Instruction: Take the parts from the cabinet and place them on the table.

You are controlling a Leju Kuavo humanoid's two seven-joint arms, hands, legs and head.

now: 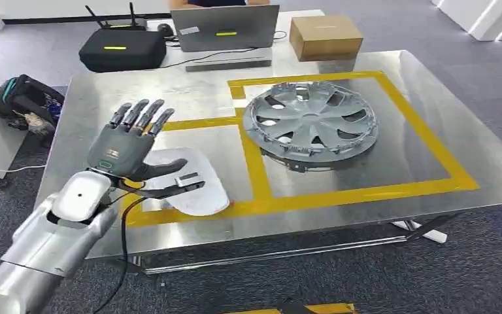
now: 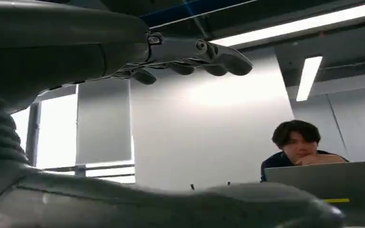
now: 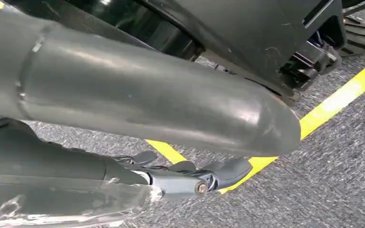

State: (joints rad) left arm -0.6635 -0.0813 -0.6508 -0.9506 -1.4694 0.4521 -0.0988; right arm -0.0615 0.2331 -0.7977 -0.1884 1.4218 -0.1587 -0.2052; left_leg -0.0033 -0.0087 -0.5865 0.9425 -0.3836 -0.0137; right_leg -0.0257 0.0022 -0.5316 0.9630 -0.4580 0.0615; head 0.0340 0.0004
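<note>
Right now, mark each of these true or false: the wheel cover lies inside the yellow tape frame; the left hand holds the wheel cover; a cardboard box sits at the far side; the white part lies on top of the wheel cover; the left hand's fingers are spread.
1. The wheel cover lies inside the yellow tape frame: true.
2. The left hand holds the wheel cover: false. It is raised above the white part, apart from the wheel cover.
3. A cardboard box sits at the far side: true.
4. The white part lies on the wheel cover: false. It lies on the table, beside the frame.
5. The left hand's fingers are spread: true.
</note>
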